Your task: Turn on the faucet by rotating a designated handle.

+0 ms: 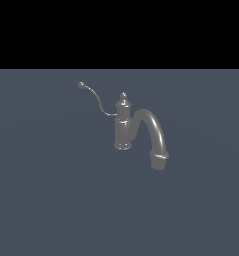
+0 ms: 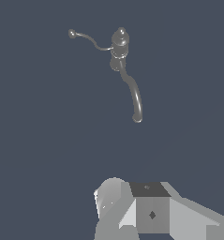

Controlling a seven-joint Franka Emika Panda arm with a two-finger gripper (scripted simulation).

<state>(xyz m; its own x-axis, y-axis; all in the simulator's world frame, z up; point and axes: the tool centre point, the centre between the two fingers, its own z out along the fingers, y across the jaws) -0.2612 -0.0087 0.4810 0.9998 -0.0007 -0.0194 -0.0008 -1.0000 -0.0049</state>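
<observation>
Grey metal faucet with arched spout stands alone on the slate floor; its wiry S-curved handle projects sideways, leaving us open access. Our gripper hovers well apart; jaw state we cannot tell.

pale grey blocky hand, dark panel

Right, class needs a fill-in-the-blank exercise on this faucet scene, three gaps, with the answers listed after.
1. The handle ends in a small round ____.
2. In the exterior view, the spout arches toward the view's ____ from the faucet body.
3. The faucet body is topped by a pointed ____ cap.
The gripper's state cannot be told.

Missing words: knob; right; finial
</observation>
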